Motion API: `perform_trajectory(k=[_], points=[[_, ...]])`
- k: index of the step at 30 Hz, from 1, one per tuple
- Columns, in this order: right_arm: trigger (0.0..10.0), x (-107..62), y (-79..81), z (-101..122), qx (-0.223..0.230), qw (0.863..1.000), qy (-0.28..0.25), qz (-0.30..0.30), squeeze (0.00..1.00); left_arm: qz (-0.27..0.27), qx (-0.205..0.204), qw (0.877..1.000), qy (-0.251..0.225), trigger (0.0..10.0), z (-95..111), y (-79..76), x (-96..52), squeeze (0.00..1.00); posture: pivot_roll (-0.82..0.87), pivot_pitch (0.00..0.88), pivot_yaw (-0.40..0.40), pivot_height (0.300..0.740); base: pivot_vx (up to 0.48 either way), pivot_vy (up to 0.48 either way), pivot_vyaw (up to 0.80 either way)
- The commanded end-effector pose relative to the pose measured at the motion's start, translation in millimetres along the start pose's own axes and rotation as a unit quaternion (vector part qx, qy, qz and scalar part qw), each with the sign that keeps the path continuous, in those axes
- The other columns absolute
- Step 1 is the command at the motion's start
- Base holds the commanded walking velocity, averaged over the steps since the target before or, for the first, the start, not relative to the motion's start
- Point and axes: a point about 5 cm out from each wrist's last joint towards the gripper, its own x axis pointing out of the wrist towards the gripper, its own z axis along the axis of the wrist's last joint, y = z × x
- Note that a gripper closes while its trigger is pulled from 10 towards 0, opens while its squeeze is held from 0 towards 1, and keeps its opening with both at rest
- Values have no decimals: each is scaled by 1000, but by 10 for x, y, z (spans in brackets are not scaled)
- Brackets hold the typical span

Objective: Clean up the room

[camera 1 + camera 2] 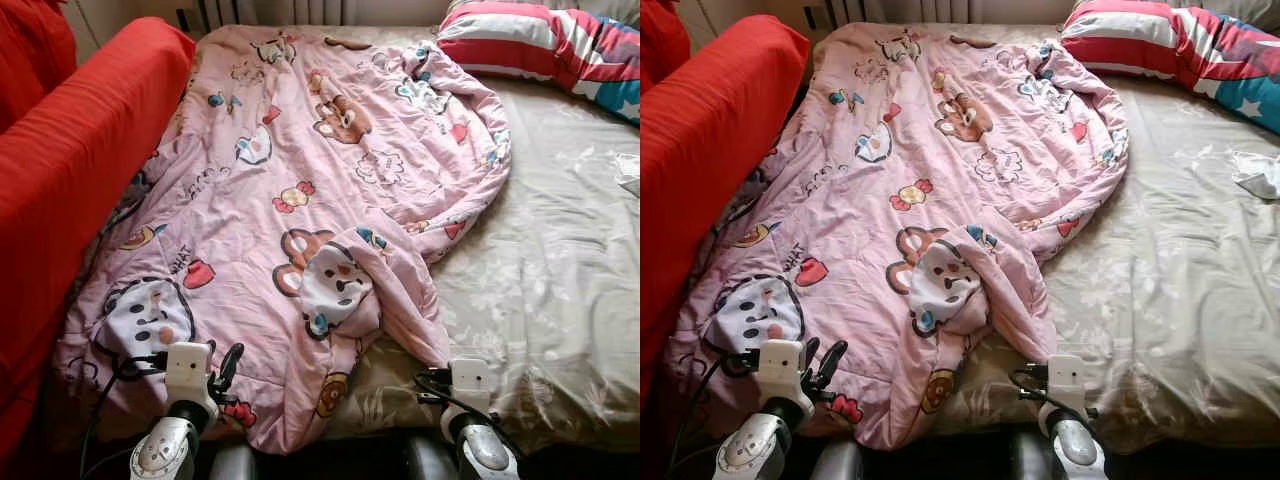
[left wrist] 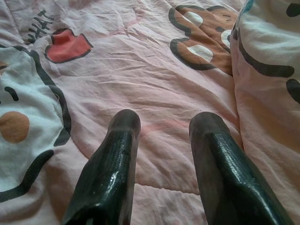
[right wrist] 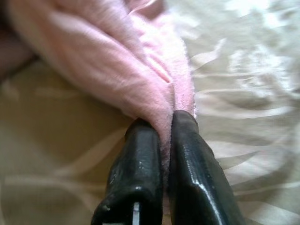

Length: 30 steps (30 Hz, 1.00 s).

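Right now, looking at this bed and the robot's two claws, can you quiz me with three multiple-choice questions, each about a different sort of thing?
1. Where does the striped pillow lie?
A. at the far right of the bed
B. on the red sofa
C. under the quilt

2. What is the quilt's main colour?
A. blue
B. pink
C. green

3. What is the right claw doing?
A. hanging open above the sheet
B. gripping the pillow
C. pinching a pink fold of the quilt

Answers: 1 A, it rests at the bed's far right corner. 2 B, pink cloth with cartoon animals. 3 C, its fingers are closed on pink fabric, while the left claw is open over the quilt.
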Motion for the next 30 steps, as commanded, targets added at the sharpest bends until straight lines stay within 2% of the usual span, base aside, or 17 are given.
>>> perform_trajectory(k=[1, 3, 9, 12, 14, 21, 30], points=[[2275, -62, 24, -72, 22, 1000, -6, 7, 0, 1, -1, 1000, 19, 10000, -121, -16, -38, 0, 18, 174, -7, 600, 0, 0, 0], [10000, -73, 43, -51, 27, 999, -19, 14, 0, -1, -2, 1000, 20, 10000, -132, -32, -28, 0, 13, 170, -9, 600, 0, 0, 0], [10000, -84, 18, 19, 56, 997, -52, 11, 0, -3, -5, 1000, 17, 10000, -134, -70, 15, 0, 7, 151, -15, 600, 0, 0, 0], [10000, -83, 10, 22, 47, 998, -50, 10, 0, -2, -6, 1000, 15, 10000, -136, -69, 24, 0, 8, 146, -17, 600, 0, 0, 0], [10000, -72, 21, 62, 59, 996, -61, 12, 0, -1, -6, 1000, 14, 10000, -139, -60, 22, 0, 9, 144, -17, 600, 0, 0, 0], [10000, -38, 46, 125, 64, 995, -68, 16, 0, 7, -3, 1000, 14, 10000, -150, -22, 14, 0, 13, 159, -18, 653, 0, 0, 0], [10000, -41, -42, 132, 60, 996, -69, 4, 0, 19, -2, 1000, 18, 10000, -182, 35, 0, 0, 13, 178, -19, 723, 0, 0, 0]])
